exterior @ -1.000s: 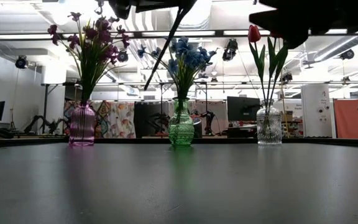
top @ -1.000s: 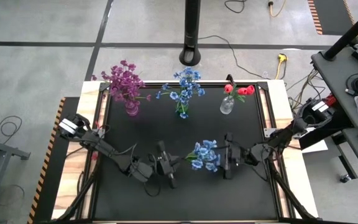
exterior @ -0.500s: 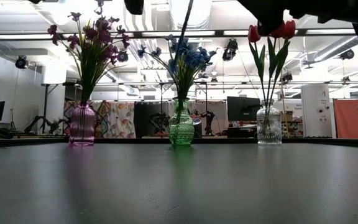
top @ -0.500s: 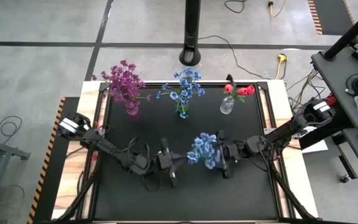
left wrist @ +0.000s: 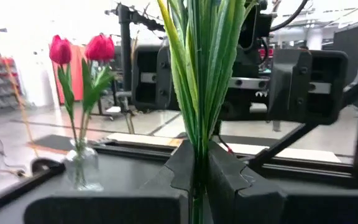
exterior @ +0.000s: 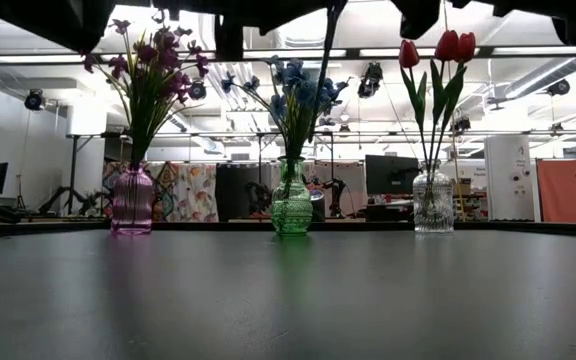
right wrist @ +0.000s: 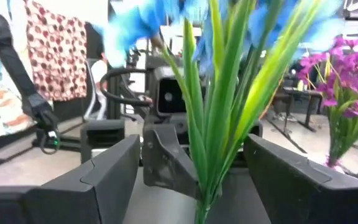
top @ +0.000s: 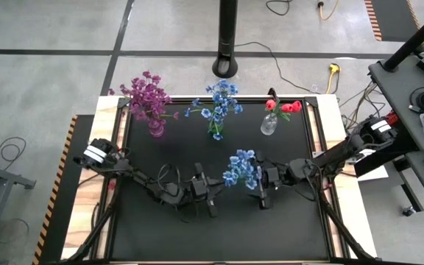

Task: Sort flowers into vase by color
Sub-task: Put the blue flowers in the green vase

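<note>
Three vases at the table's far edge are already filled: purple sprays (top: 147, 97) in the pink vase (exterior: 132, 203), blue blooms (top: 219, 97) in the green vase (exterior: 291, 205), red buds (top: 283, 107) in the clear vase (exterior: 432, 204). One blue spray (top: 241, 168) is left, held above mid-table with its stem clamped in the left gripper (left wrist: 196, 177); it probably belongs in the green vase. The right gripper (right wrist: 194, 180) has its fingers spread either side of the long green blades, gripping nothing, under clustered bright blue blooms.
</note>
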`<state>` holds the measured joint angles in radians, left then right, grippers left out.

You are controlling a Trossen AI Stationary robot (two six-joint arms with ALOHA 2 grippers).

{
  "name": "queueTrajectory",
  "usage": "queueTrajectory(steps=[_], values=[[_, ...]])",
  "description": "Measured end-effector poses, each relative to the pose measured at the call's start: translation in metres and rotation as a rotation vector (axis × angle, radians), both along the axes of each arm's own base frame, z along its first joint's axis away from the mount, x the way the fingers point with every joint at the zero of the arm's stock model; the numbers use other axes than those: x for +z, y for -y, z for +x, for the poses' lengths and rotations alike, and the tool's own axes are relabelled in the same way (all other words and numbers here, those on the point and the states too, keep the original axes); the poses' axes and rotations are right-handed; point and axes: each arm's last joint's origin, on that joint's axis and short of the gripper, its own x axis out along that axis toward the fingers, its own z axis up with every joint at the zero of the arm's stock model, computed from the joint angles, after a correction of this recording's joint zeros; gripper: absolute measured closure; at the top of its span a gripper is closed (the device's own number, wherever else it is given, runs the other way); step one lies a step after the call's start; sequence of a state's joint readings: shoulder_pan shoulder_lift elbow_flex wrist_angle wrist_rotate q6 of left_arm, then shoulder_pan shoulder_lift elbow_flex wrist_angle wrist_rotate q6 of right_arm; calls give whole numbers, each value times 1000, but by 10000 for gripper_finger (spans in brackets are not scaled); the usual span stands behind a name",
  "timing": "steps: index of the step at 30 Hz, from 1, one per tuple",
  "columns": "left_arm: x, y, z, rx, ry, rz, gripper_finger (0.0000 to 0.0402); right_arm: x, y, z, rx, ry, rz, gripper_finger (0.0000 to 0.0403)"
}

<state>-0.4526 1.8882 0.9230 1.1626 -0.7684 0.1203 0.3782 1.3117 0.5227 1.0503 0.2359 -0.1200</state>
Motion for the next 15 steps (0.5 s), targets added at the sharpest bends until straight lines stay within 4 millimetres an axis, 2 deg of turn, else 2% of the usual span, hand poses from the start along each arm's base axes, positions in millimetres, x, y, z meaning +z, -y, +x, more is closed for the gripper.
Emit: queueTrajectory(steps=[9, 15], values=[[10, -2, 9, 26, 7, 59, 395, -1, -4, 20, -22, -54, -1, 152], [8, -2, 9, 27, -10, 68, 388, -2, -6, 29, -43, -63, 24, 208]])
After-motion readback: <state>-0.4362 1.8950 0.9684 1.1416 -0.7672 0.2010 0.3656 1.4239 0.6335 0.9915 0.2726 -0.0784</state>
